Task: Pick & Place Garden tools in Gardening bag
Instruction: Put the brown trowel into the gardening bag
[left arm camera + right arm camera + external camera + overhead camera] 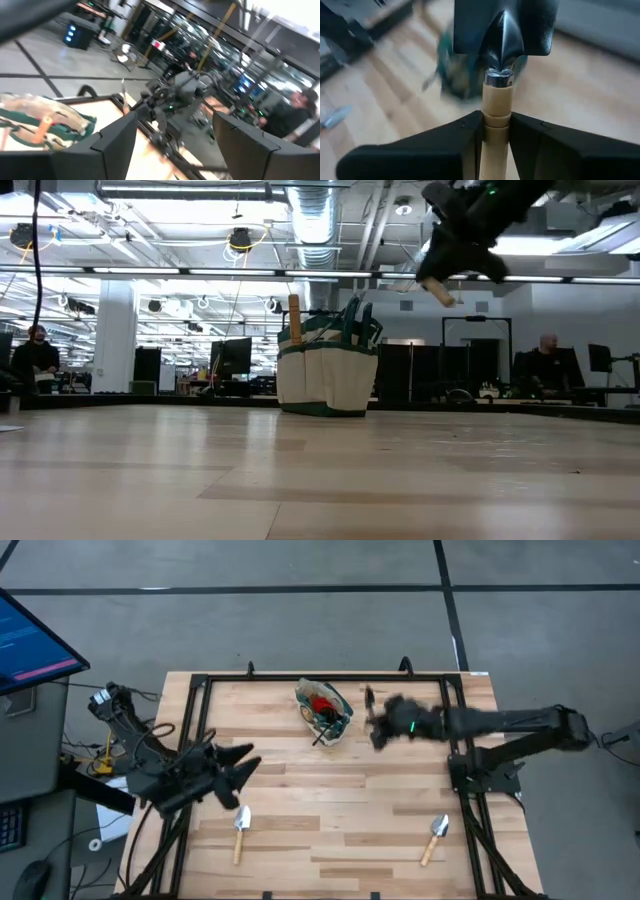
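The beige-and-green gardening bag [322, 710] stands upright at the far middle of the table, with a red glove and dark handles showing inside. In the low view [325, 365] a wooden handle [294, 320] sticks up out of it. My right gripper [379, 730] is just right of the bag, high above the table, shut on a trowel [496, 120]. Two more trowels lie flat near the front edge, one on the left [241, 830] and one on the right [435, 837]. My left gripper [238, 772] is open and empty at the table's left side. My right gripper pinches the trowel's wooden handle [496, 131] between its two fingers, just behind the metal collar at the blade end. The fingers come level from the table's right and lie across the handle. The trowel is lifted clear; its dark blade [504, 30] points toward the far edge and its handle end [441, 293] hangs lower.
A black frame rail [300, 680] runs around the table's far and side edges. A monitor [35, 640] stands off the table's left. People sit in the room behind [545, 370]. Bare wood lies between the bag and the front trowels.
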Available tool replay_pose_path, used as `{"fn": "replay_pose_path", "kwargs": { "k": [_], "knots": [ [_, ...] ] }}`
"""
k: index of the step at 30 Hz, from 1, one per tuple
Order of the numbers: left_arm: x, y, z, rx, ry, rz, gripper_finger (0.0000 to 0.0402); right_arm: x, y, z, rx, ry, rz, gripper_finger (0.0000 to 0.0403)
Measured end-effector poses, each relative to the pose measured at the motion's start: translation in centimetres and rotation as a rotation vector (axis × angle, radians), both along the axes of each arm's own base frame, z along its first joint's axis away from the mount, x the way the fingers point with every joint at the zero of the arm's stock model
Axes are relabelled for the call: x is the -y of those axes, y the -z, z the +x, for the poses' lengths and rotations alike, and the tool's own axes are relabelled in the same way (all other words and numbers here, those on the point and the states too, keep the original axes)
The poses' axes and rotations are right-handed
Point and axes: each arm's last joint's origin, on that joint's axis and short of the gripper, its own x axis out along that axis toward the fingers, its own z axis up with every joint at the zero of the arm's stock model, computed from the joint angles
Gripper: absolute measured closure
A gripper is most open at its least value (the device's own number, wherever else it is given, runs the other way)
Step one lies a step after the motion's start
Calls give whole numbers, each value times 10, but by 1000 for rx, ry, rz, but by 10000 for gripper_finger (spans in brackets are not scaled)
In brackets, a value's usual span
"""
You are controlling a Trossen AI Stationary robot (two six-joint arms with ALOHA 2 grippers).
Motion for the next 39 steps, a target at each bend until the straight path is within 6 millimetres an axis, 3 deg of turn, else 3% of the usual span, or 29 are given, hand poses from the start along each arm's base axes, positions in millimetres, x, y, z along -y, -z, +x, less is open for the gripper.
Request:
{"fn": "replay_pose_path", "kwargs": {
  "k": [4, 8, 13, 20, 24, 29, 34, 39],
  "knots": [
    [-16, -3, 6, 16, -97, -18, 142, 56, -21, -10, 94, -94, -137, 345],
    [-31, -4, 13, 25, -195, -26, 142, 105, -27, -22, 162, -172, -228, 345],
    [-43, -4, 19, 43, -281, -44, 142, 153, -15, -23, 248, -290, -269, 345],
    [-51, -2, 28, 95, -344, -102, 142, 199, 25, -2, 353, -397, -278, 345],
    [-55, -2, 30, 105, -370, -112, 142, 214, 49, 12, 418, -447, -264, 345],
    [-59, -2, 32, 110, -395, -114, 142, 214, 72, 31, 487, -503, -230, 345],
    [-62, -2, 32, 116, -414, -117, 142, 205, 83, 51, 504, -562, -213, 345],
    [-65, -2, 33, 117, -434, -116, 142, 201, 80, 68, 529, -604, -234, 345]
  ]
}}
